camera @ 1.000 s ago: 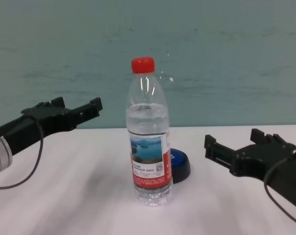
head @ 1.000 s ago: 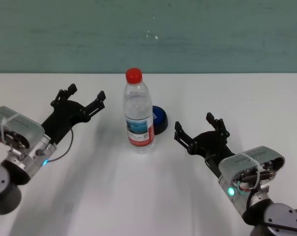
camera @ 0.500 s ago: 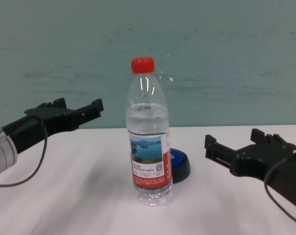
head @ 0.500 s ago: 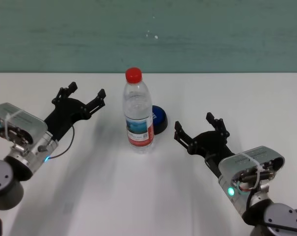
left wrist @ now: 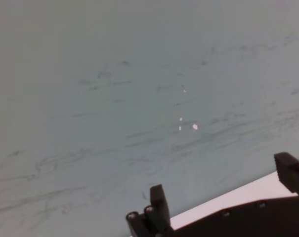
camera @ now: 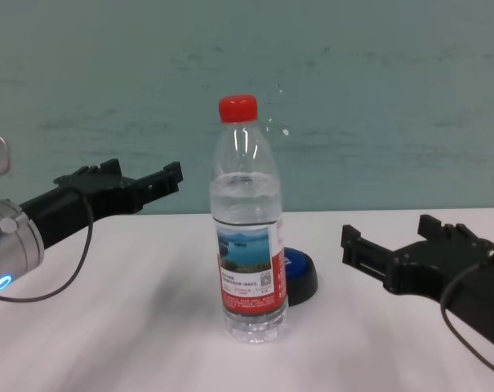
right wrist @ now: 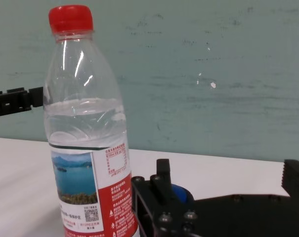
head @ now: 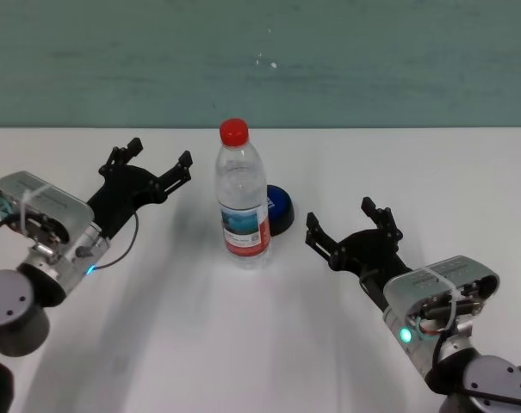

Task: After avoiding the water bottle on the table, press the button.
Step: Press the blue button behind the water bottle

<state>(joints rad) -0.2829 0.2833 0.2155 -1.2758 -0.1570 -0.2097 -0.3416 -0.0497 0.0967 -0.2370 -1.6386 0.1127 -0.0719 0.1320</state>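
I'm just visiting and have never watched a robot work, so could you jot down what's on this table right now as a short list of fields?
Surface: plain white table
Bottle: tall clear plastic water bottle with red cap, upright at centre
Button: low blue-topped round button, just behind the bottle to its right, partly hidden by it
Left gripper: open, raised left of the bottle, touching nothing
Right gripper: open, right of the bottle, empty
Button pressed: not yet, nothing touches it
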